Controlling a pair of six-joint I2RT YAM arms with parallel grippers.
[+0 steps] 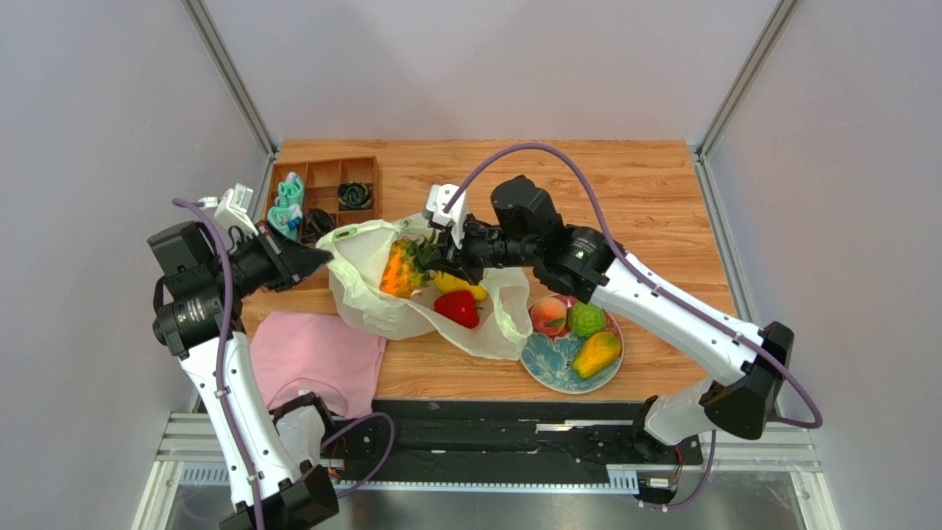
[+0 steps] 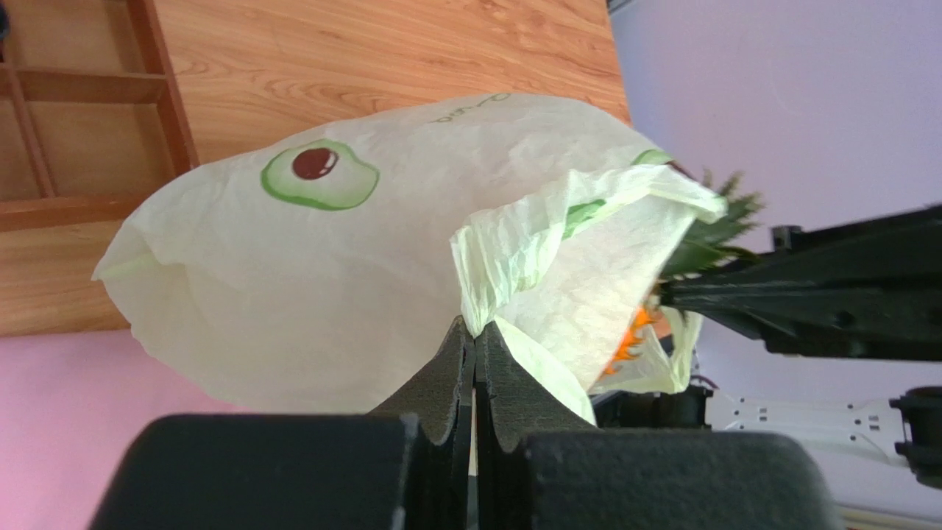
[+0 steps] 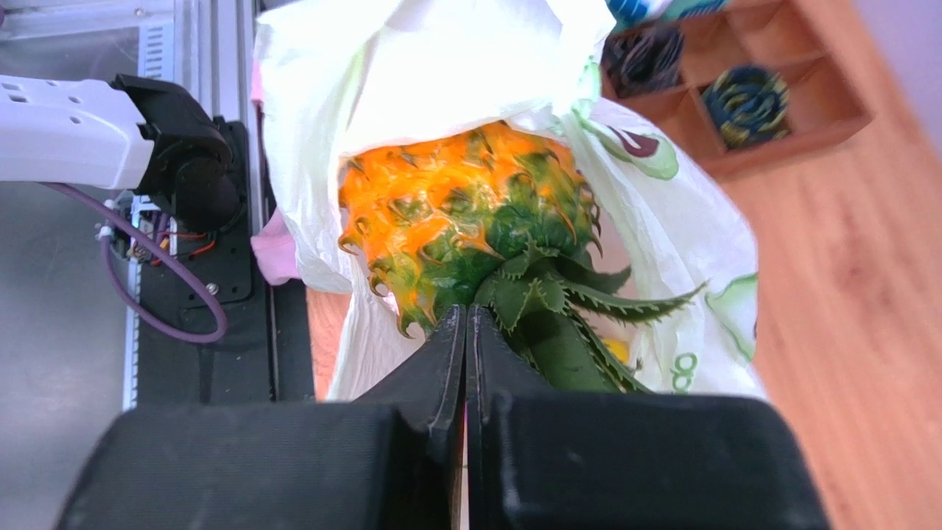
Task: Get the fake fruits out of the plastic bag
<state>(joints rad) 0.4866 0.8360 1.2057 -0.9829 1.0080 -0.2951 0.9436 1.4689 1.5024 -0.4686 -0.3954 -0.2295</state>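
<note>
Left of the round flower-patterned plate [image 1: 544, 371] lies the thin pale avocado-print plastic bag [image 2: 276, 276] — its rim pinched tight in the left gripper [image 2: 475, 331]. The right gripper [image 3: 464, 315] is clamped on the small orange plastic pineapple [image 3: 453, 210] by its green crown, inside the bag's mouth.

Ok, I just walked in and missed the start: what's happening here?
The left gripper pinches the rim of the plastic bag, holding it up. The right gripper is closed on the crown of the pineapple at the bag's mouth. A red pepper lies in the open bag. The peach, green ball and mango sit on the plate.
</note>
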